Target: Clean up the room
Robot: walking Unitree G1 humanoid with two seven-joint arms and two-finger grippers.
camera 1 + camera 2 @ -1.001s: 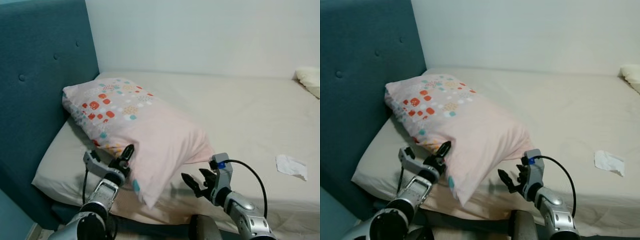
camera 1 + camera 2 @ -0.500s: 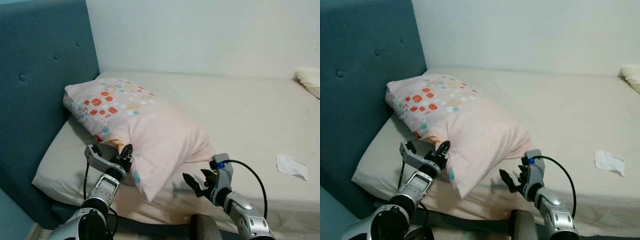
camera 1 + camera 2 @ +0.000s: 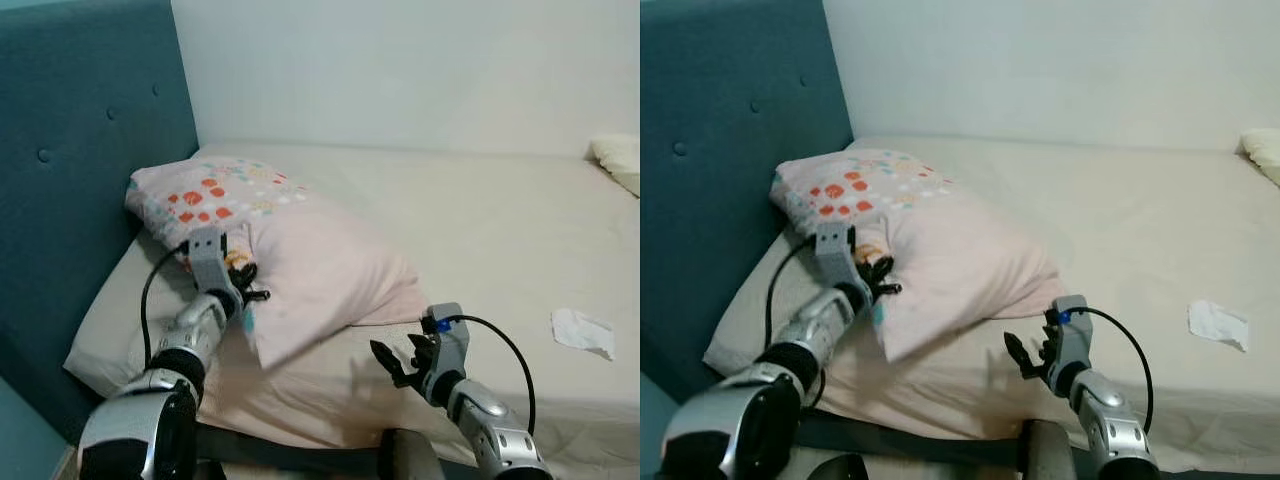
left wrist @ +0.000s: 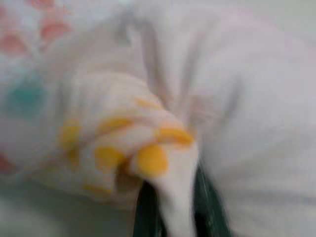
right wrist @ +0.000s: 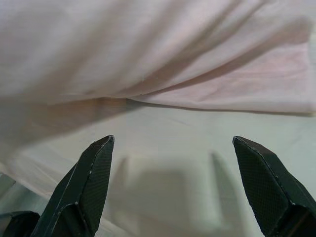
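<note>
A teal padded headboard [image 3: 70, 150] is standing along the left side of the scene, with three button tufts showing on its face. A bed with a beige sheet [image 3: 480, 220] is stretching from it toward the right, backed by a plain pale wall [image 3: 400, 70].

Near the headboard, a pink pillow [image 3: 320, 265] is lying on the sheet, its end nearest the headboard printed with red, orange and teal spots. The pillow is lying slantwise, with its plain pink end reaching toward the middle of the bed and one corner lifting slightly over the mattress edge.

The left gripper [image 3: 243, 283] is reaching up from the lower left on its silver arm and is pinching the pillow's near edge. In the left wrist view, a bunched fold of the pillow's fabric with yellow spots is sitting squeezed between the two dark fingers [image 4: 145, 217], so the fingers are closing tightly on the cloth. That picture is blurred.

Further right, the right gripper [image 3: 398, 365] is hovering low over the front edge of the bed, just beside the pillow's plain corner but not touching it. In the right wrist view its two black fingers [image 5: 84, 187] are standing wide apart with nothing between them, pointing at the sheet and the underside of the pillow.

Toward the right edge, a crumpled white tissue [image 3: 581, 332] is lying on the sheet, well apart from the pillow. At the far right corner, part of a cream pillow [image 3: 618, 160] is showing.
</note>
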